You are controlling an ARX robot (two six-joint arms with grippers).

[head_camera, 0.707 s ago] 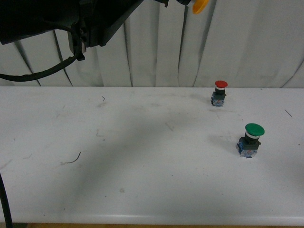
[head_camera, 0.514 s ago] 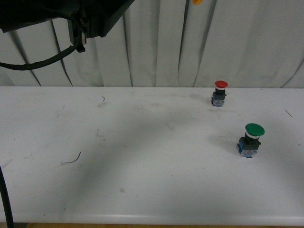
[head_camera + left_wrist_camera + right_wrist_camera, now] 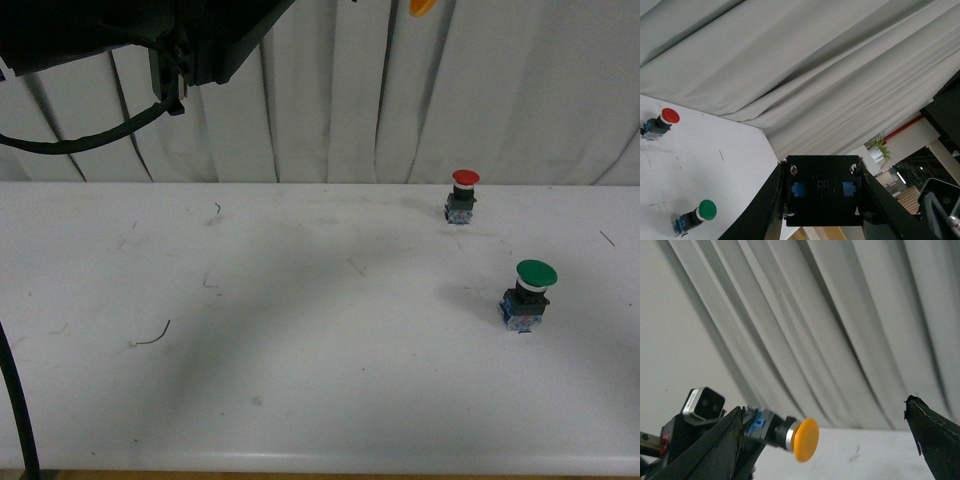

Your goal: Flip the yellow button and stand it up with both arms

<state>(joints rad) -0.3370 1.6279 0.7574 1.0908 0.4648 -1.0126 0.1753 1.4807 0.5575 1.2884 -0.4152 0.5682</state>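
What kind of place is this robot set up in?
Probably a robotics lab bench: scuffed white table, pale curtain behind, and a red button and green button as test pieces.

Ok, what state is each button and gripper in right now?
yellow button: held in the air, cap sideways.
left gripper: shut on the yellow button.
right gripper: open, empty.
red button: standing on the table, cap up.
green button: standing on the table, cap up.
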